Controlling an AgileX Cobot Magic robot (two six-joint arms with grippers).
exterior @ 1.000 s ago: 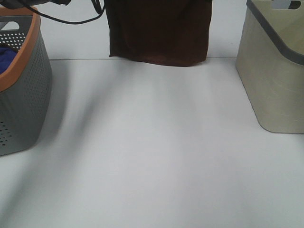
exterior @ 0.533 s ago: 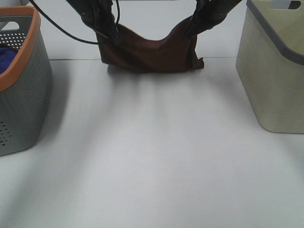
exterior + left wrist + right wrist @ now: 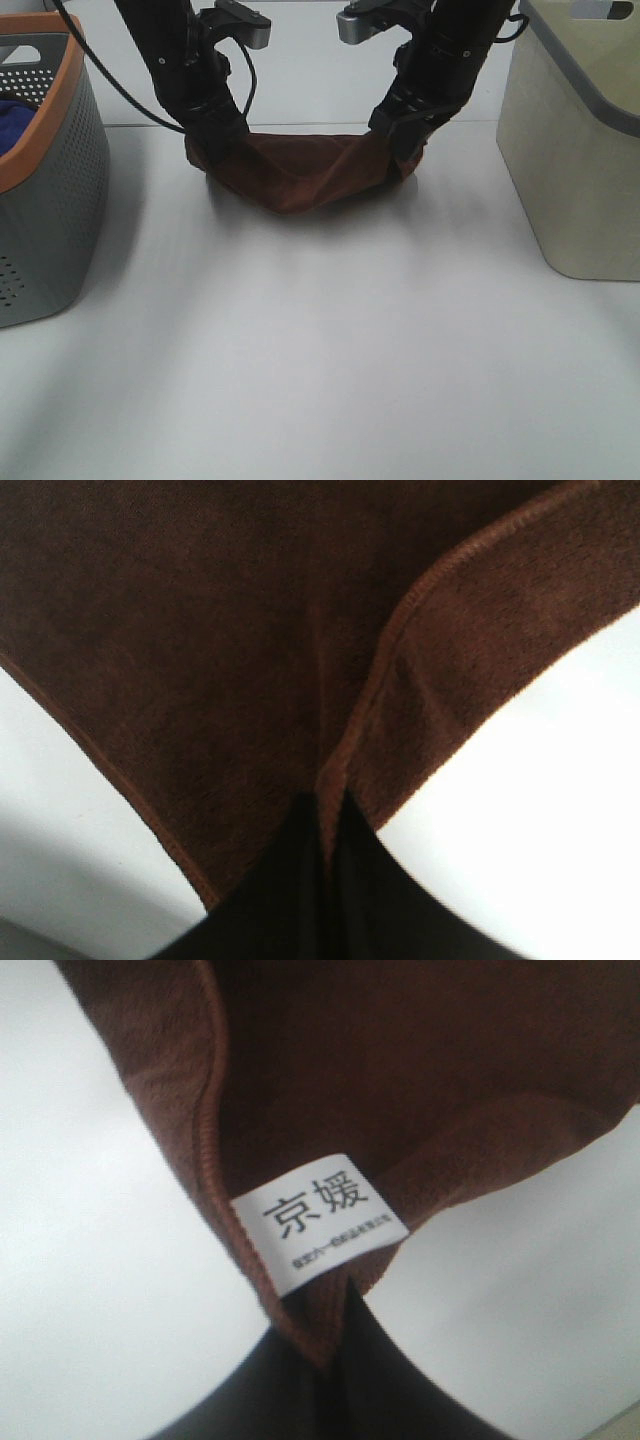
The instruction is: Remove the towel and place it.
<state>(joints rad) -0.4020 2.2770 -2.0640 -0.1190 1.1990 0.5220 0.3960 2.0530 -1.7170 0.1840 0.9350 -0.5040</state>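
1. The left gripper [image 3: 218, 140] is clamped tight on one hemmed corner of the dark brown towel [image 3: 300, 178].
2. The right gripper [image 3: 402, 145] pinches the corner bearing the white label [image 3: 318, 1217].
3. The towel sags between both grippers, and its middle appears to rest on the tabletop [image 3: 320, 360] near the far edge.

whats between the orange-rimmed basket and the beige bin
The brown towel, slung between the left hand and right hand; the exterior high view shows it.
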